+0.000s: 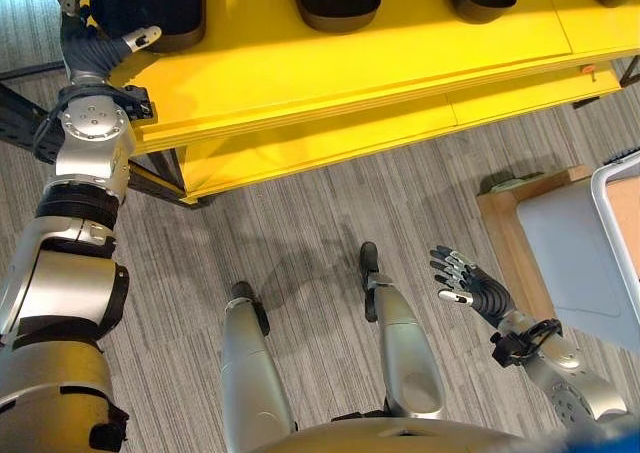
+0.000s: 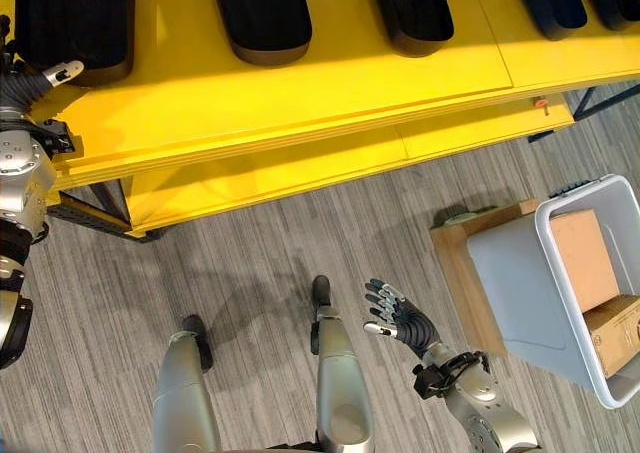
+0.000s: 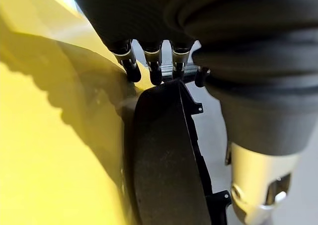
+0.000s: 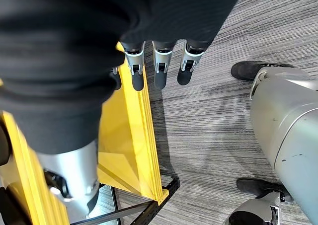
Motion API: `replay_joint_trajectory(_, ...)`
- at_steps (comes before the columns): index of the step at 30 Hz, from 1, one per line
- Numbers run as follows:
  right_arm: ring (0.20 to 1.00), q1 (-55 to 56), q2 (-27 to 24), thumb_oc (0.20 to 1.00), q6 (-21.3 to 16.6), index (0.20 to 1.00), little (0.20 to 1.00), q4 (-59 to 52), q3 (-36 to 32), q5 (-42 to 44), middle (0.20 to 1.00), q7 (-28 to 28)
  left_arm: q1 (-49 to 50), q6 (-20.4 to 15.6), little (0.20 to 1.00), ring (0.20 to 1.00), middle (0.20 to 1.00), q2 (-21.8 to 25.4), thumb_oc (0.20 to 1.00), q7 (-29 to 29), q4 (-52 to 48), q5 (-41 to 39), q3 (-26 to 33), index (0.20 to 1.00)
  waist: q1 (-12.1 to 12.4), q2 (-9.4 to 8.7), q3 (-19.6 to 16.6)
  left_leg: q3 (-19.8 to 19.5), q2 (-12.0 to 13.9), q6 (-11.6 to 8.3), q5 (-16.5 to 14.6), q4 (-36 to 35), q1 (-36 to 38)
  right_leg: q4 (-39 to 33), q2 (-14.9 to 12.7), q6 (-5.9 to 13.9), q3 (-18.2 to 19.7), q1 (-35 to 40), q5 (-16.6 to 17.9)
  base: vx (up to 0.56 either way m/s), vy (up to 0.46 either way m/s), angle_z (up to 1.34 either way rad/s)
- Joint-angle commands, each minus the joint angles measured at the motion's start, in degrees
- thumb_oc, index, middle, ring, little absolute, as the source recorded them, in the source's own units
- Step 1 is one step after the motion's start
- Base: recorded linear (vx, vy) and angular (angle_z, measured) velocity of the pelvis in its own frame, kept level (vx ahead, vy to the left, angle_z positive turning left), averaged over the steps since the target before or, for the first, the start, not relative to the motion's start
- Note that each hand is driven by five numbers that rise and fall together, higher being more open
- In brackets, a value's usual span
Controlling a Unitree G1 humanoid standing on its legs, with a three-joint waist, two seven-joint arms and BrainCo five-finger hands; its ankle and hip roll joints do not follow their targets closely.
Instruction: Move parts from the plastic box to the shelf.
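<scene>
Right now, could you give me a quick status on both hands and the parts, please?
Left hand at shelf, fingers straight against black part. Right hand open, empty, above floor. Plastic box at right, cardboard boxes inside. Nothing in the way.

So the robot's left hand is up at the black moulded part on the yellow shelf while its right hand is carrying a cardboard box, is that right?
Not quite: the right hand carries nothing, hanging open over the grey floor, as the right eye view shows. The left hand is indeed at the black moulded part on the yellow shelf.
</scene>
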Motion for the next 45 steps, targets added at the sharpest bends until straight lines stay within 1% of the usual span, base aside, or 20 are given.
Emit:
replay_joint_trajectory(1, 1.0, 2.9, -4.4, 1.0, -1.5, 1.0, 1.0, -1.4, -1.9, 1.1, 1.0, 1.1, -2.8, -1.2, 1.0, 1.0, 1.0, -0.2, 1.0, -0.7, 1.9, 1.7, 0.3, 1.0, 0.7, 0.87, -2.4, -3.0, 0.8, -1.1, 4.4, -2.5, -3.7, 4.8, -3.0, 1.16, 1.5, 1.3, -3.4, 0.0, 0.0, 0.0)
replay_joint_trajectory(14, 1.0, 3.4, -5.3, 1.0, -1.3, 1.0, 1.0, -1.3, -3.2, 1.0, 1.0, 1.4, -1.6, -0.6, 1.0, 1.0, 1.0, -1.4, 1.0, -2.1, 1.8, 2.7, 0.0, 1.0, 0.4, 1.49, -3.0, -3.0, 0.8, -1.05, 4.5, -2.1, -4.0, 6.9, -2.9, 1.01, 1.8, -0.4, -3.9, 0.0, 0.0, 0.0)
replay_joint_trajectory(33, 1.0, 3.5, -5.1, 1.0, -1.5, 1.0, 1.0, -0.6, -3.8, 0.3, 1.0, 1.3, 1.2, -0.1, 1.0, 1.0, 1.0, -2.3, 1.0, -2.3, 0.4, 4.1, 1.0, 1.0, 0.5, 2.37, -3.7, -2.9, 0.7, -1.04, 4.7, -2.1, -4.5, 8.6, -2.9, 0.8, 2.1, -1.7, -4.5, 0.0, 0.0, 0.0)
replay_joint_trajectory(43, 1.0, 3.8, -4.9, 1.0, -1.2, 1.0, 1.0, -0.9, -4.0, 0.3, 1.0, 1.6, 5.6, 0.7, 1.0, 1.0, 1.0, 0.1, 1.0, -2.7, 4.3, 3.5, 6.0, 1.0, 1.1, 2.87, -3.7, -2.9, 0.6, -1.19, 4.8, -2.3, -4.1, 8.9, -3.0, 0.64, 1.9, -1.4, -4.6, 0.0, -0.001, -0.01)
replay_joint_trajectory(45, 1.0, 3.8, -5.1, 1.0, -1.1, 1.0, 1.0, -0.9, -4.0, 0.2, 1.0, 1.8, 7.2, 1.1, 1.0, 1.0, 1.0, 0.7, 1.0, -2.8, 5.4, 3.2, 7.9, 1.0, 1.4, 2.97, -3.7, -2.9, 0.6, -1.24, 4.9, -2.4, -3.8, 9.0, -3.1, 0.62, 1.8, -1.1, -4.7, 0.0, 0.0, 0.0)
